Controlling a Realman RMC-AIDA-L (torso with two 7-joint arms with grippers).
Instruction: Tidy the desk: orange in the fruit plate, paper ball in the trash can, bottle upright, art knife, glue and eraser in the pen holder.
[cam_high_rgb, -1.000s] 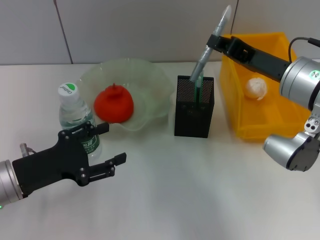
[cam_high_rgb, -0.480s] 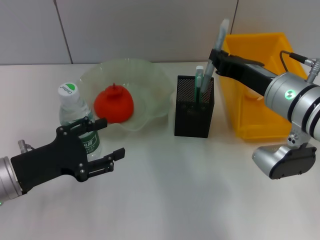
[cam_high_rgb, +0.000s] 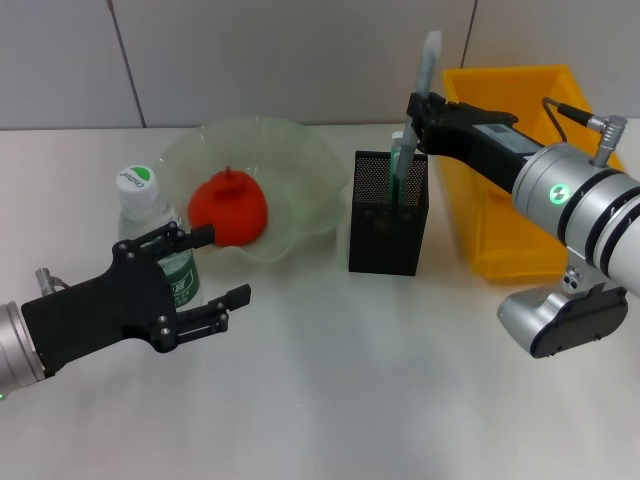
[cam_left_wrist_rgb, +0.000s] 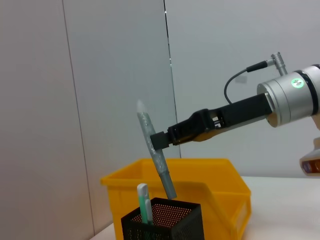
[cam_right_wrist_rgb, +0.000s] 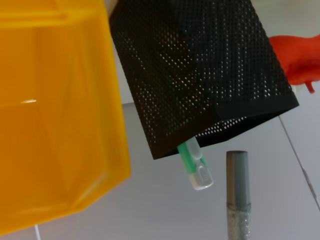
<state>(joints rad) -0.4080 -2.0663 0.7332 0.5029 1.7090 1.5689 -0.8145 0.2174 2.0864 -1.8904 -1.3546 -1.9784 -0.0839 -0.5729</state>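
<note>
Glue stick (cam_high_rgb: 424, 85), slim, stiff and light, held mid-shaft in the clamped right pincer (cam_high_rgb: 418, 108), hangs tip-down over the pen holder (cam_high_rgb: 389, 213) near the tabletop's far edge; left pincer (cam_high_rgb: 205, 270) idles apart beside the bottle (cam_high_rgb: 150, 225).

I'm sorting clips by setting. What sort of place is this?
Probably a lab mock-up of an office desk: a white table against bare grey wall panels, with a black mesh pen holder, a yellow bin and a green glass fruit plate.
</note>
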